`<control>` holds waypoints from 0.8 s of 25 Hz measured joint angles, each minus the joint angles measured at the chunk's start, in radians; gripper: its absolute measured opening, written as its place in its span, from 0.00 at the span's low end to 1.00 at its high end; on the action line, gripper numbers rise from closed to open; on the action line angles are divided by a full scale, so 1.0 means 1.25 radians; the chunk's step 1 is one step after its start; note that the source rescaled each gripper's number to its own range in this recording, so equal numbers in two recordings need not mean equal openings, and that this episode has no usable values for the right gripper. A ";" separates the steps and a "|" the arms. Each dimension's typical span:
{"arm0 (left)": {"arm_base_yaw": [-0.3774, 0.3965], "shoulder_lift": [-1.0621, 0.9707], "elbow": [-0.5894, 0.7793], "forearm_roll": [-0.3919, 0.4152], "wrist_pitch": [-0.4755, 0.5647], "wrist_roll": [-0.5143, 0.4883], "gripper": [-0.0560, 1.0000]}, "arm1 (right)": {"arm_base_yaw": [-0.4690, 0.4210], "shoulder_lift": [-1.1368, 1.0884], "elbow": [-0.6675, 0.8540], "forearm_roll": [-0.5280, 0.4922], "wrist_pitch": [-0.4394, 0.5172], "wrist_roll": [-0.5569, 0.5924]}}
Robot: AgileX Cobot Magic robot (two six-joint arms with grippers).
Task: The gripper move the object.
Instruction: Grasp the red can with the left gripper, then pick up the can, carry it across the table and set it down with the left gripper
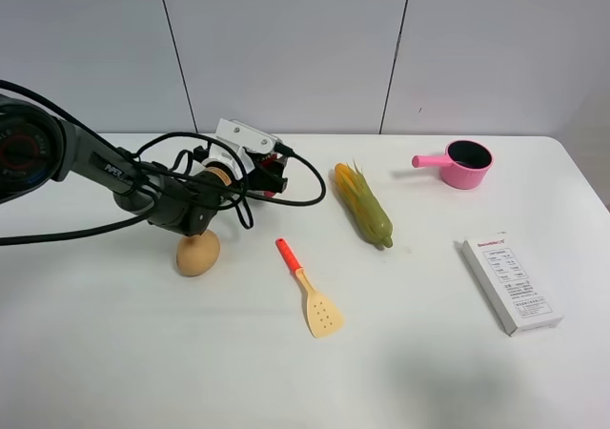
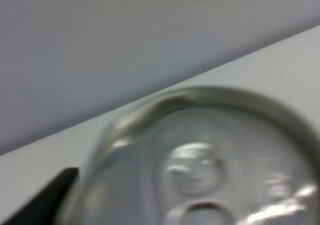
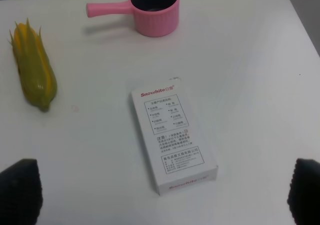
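Metal fills the lower part of the left wrist view: the silver top of the can [image 2: 200, 170], blurred and very close. One black fingertip shows just beside its rim. The left fingers [image 1: 271, 168] sit at about 11 o'clock from the middle of the desk [image 1: 419, 372], at the end of the black arm reaching in from 9 o'clock, and the can stands right at them. From the high camera it is almost wholly hidden behind the arm's end. How far these fingers are parted, and whether they grip the can, cannot be told.

The right fingers [image 3: 20, 192] stand wide apart and hold nothing, with a white box [image 3: 172, 135] lying on the desk ahead of them.

An egg [image 1: 197, 254] lies at 9 o'clock, a spatula [image 1: 310, 291] near the middle, a corn cob [image 1: 362, 205] at 1 o'clock and a pink pot [image 1: 465, 164] at 2 o'clock.
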 joint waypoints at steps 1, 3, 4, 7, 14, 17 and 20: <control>0.000 0.000 0.000 0.000 -0.001 -0.003 0.05 | 0.000 0.000 0.000 0.000 0.000 0.000; 0.000 0.000 0.000 0.002 0.000 -0.019 0.07 | 0.000 -0.001 0.000 0.000 0.000 0.000; 0.001 0.000 0.000 0.003 0.000 -0.026 0.07 | 0.000 -0.001 0.000 0.000 0.000 0.000; 0.004 -0.003 0.000 0.013 0.002 -0.078 0.07 | 0.000 -0.001 0.000 0.000 0.000 0.000; -0.006 -0.108 0.002 0.118 0.147 -0.160 0.07 | 0.000 -0.001 0.000 0.000 0.000 0.000; -0.040 -0.186 0.002 0.145 0.189 -0.166 0.07 | 0.000 -0.001 0.000 0.000 0.000 0.000; -0.088 -0.240 0.002 0.146 0.207 -0.166 0.07 | 0.000 -0.001 0.000 0.000 0.000 0.000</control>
